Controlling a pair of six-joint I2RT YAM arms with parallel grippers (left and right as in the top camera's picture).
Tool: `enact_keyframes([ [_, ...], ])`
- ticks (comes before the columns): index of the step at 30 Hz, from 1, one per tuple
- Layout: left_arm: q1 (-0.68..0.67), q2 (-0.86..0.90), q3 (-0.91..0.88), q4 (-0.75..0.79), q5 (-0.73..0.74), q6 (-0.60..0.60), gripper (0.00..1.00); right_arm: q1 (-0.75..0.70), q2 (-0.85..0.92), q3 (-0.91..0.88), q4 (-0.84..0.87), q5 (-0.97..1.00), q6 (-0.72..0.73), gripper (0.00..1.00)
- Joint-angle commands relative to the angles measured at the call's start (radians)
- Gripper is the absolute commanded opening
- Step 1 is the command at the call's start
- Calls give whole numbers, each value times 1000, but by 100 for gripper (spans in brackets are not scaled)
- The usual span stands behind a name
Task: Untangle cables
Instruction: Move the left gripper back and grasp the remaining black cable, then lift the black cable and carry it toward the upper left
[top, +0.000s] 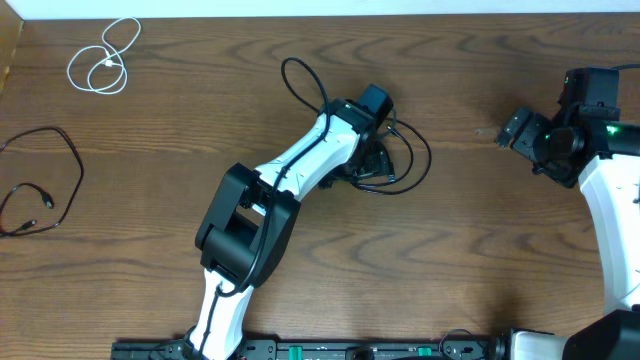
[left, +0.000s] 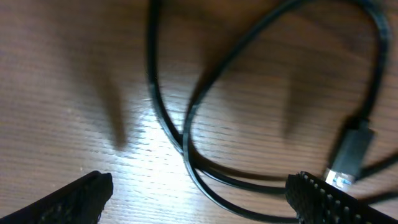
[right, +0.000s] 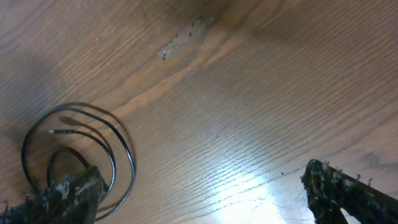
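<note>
The left hand (left: 200, 196) is held open over the crossed loops of the black cable (left: 151, 74). Both strands may be pinched together, tightening the tangle. The right hand (right: 205, 190) is open.

In the overhead view, the middle black cable (top: 429, 158) is partly covered by the left arm (top: 300, 160). At 9 o'clock, the other black cable (top: 78, 172) is cut by the edge. Close up, a plug (left: 351, 152) is blurred at 4 o'clock.
</note>
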Motion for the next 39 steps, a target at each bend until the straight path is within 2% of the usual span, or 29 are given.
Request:
enact_keyframes([
  [1,-5,18,-46,7,-35,-93,93,-3,-10,3,2,12,-11,99],
  [3,-6,18,-69,34,-35,-110,93,-3,-10,3,2,12,-11,99],
  [7,-7,18,-109,84,-35,-118,81,-3,-10,3,2,12,-11,99],
  [17,-7,18,-129,87,-96,-116,21,-3,-10,3,2,12,-11,99],
  [18,-6,18,-129,87,-115,-113,8,-3,-10,3,2,12,-11,99],
  [27,48,11,-119,93,-120,40,8,-3,-10,3,2,12,-11,99],
  [31,126,-33,-106,92,-120,100,7,-3,-10,3,2,12,-11,99],
  [35,216,-95,-102,124,-121,225,8,-3,-10,3,2,12,-11,99],
  [39,305,-152,-102,147,-187,315,8,-3,-10,3,2,12,-11,99],
])
